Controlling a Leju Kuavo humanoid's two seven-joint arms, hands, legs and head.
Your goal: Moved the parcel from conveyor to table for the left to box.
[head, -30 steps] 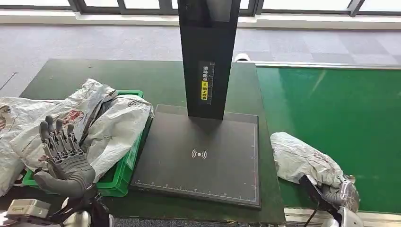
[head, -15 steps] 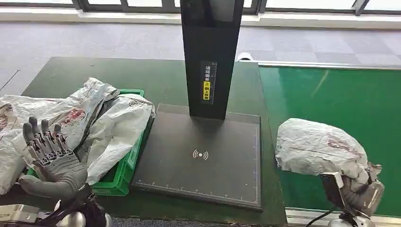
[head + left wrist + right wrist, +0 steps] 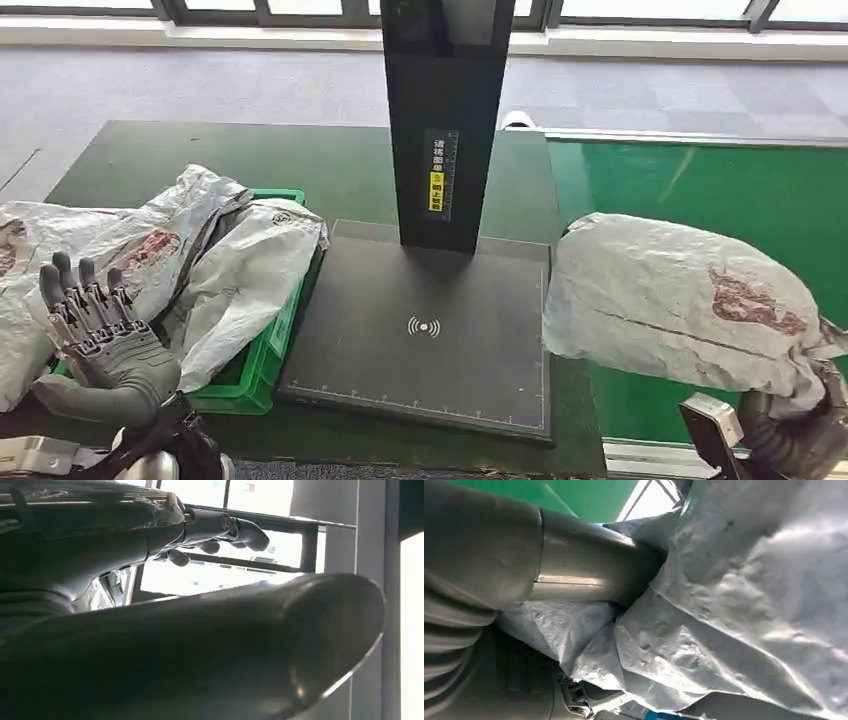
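A crumpled grey plastic parcel (image 3: 682,298) with a reddish label is lifted above the green conveyor belt (image 3: 720,190), its left edge over the scanner pad's right side. My right hand (image 3: 795,435) grips it from below at the lower right; the right wrist view has the thumb pressed into the parcel's wrap (image 3: 744,595). My left hand (image 3: 105,335) is held up with its fingers spread and nothing in it, in front of the green box (image 3: 262,350). In the left wrist view the left hand (image 3: 210,527) shows spread against windows.
A black scanner pad (image 3: 425,330) with a tall black post (image 3: 440,120) sits mid-table. Several grey parcels (image 3: 225,265) fill and overhang the green box, and more lie to its left (image 3: 20,280). The dark green table (image 3: 250,160) extends behind.
My right hand has raised the parcel off the conveyor. My left hand has drifted slightly left.
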